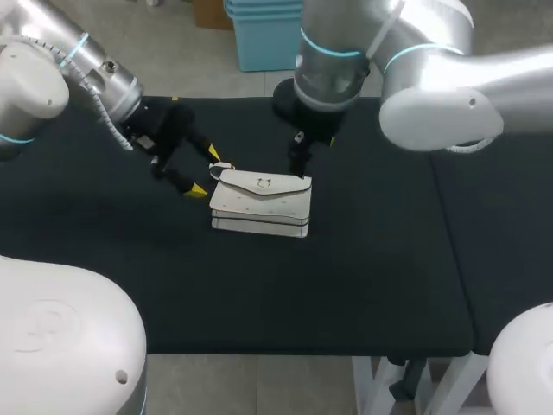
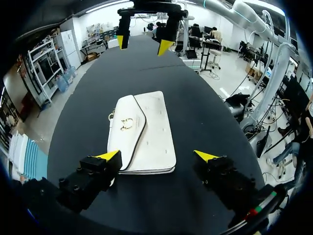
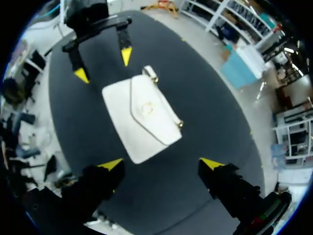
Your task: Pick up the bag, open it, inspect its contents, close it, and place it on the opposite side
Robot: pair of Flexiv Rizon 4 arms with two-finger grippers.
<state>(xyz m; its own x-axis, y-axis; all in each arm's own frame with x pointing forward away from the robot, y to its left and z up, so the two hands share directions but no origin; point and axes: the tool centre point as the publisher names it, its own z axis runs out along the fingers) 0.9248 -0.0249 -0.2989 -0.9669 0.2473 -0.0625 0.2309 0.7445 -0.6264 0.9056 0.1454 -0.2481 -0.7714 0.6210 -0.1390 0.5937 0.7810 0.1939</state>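
A white bag (image 1: pixel 259 204) lies flat on the black table (image 1: pixel 363 285), flap down, with a gold clasp (image 2: pixel 127 123) on the flap. My left gripper (image 1: pixel 206 171) stands open at the bag's left end. In the left wrist view the bag (image 2: pixel 144 132) has its near end between the yellow tips of that gripper (image 2: pixel 157 155). My right gripper (image 1: pixel 313 147) hangs open above the bag's far edge. From the right wrist the bag (image 3: pixel 144 117) is ahead of the open right gripper (image 3: pixel 161 164), and the left gripper (image 3: pixel 103 65) is beyond it.
The dark tabletop stretches out to the front and right of the bag, with a seam (image 1: pixel 435 216) running across it on the right. Nothing else lies on it. My right gripper (image 2: pixel 142 43) shows beyond the bag in the left wrist view.
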